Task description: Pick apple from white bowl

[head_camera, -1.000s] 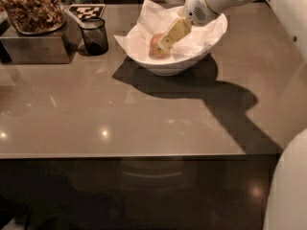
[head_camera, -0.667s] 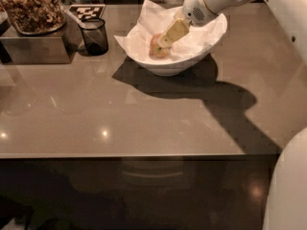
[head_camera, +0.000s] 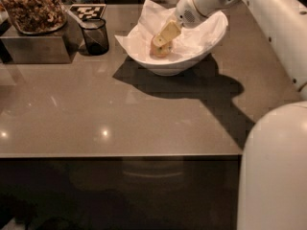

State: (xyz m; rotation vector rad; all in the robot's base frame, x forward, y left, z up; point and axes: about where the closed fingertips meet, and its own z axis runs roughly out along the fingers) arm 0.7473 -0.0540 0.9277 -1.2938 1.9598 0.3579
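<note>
The white bowl (head_camera: pixel 206 44) stands at the back of the table, lined with crumpled white paper. The small yellowish-red apple (head_camera: pixel 162 52) lies in its left part on the paper. My gripper (head_camera: pixel 160 43) reaches down into the bowl from the upper right. Its yellowish tip is right at the top of the apple and covers the apple's upper side. The white arm runs from the bowl to the right edge of the view.
A small dark glass cup (head_camera: pixel 95 36) stands left of the bowl. Behind it lies a black-and-white marker card (head_camera: pixel 87 11). A metal box (head_camera: pixel 36 47) carrying a container of nuts (head_camera: pixel 32 7) is at far left. The table's front edge (head_camera: pixel 120 155) runs across the middle.
My gripper has moved slightly down and to the left, closer onto the apple. The bowl and the apple have stayed where they were.
</note>
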